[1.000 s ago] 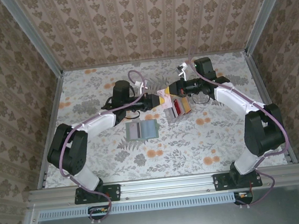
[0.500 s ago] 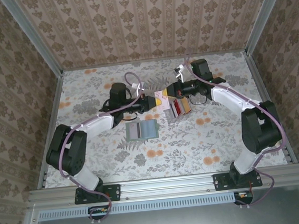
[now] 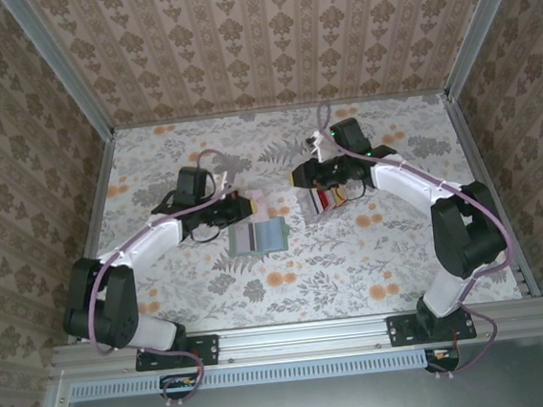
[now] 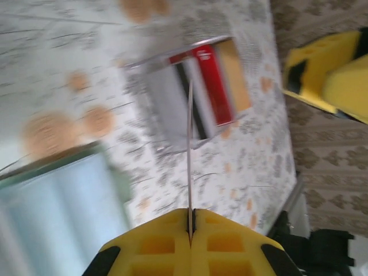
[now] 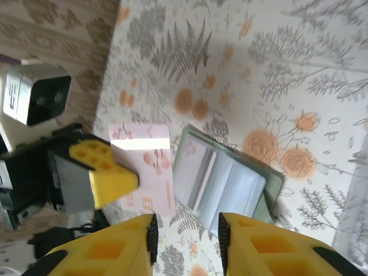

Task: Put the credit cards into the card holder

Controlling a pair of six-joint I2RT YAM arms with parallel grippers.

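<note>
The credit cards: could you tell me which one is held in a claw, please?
The pale pink card, pinched in the shut left claw; the red, white, dark and tan ones lie fanned on the table.

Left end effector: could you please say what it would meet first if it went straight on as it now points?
Probably the fanned red, white, dark and tan cards, its held pink card touching first; depth unclear.

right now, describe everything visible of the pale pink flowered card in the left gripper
The pale pink card is thin, flat and rectangular with rounded corners, printed with orange flowers, glossy with a glare band near one end. The shut left gripper pinches one edge; from that wrist it shows edge-on. It is held beside the open grey-green card holder.
</note>
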